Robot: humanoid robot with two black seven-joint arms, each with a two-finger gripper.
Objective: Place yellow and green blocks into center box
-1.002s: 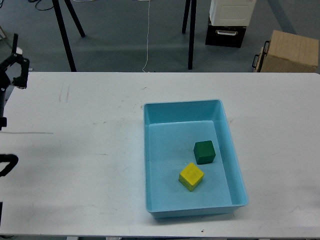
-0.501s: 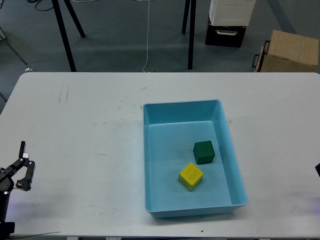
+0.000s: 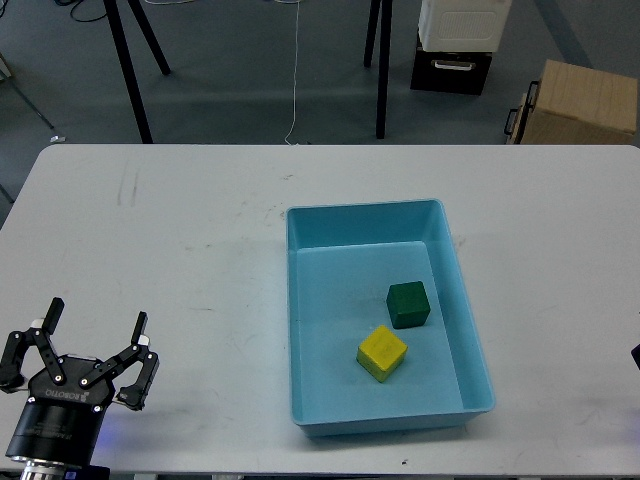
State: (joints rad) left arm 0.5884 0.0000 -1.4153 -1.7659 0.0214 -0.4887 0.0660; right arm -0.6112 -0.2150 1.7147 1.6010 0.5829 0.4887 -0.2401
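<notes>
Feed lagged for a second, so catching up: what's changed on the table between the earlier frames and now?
Mainly the left gripper moved, the right one only slightly: from the table's far-left edge the left one swung down to the near-left corner, now open and empty. The green block and yellow block stayed put inside the blue box.

Bright, even light; sharp focus
</notes>
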